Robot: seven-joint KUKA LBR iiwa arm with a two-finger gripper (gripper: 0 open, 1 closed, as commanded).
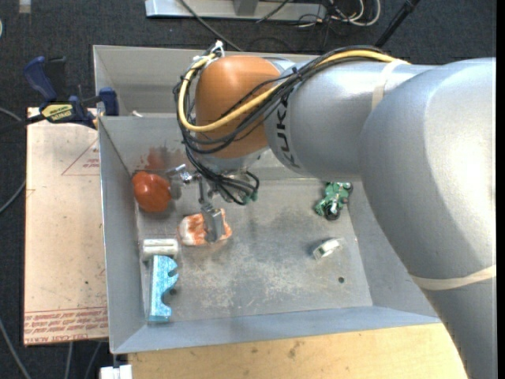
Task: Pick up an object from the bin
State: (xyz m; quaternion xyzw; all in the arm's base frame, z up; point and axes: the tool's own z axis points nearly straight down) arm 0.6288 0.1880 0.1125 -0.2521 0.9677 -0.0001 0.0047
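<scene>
My gripper reaches down in the left middle of the bin, its fingers set into a pale orange and white crumpled lump. The lump sits on the bin floor around the fingertips. A red-orange ball lies just to the upper left, close to the left wall. A light blue plastic piece with notches and a white end lies below and to the left of the lump.
A green and white small thing lies at the right of the bin, and a small white-grey piece below it. The arm with its orange cover and cables hangs over the bin's back and right side.
</scene>
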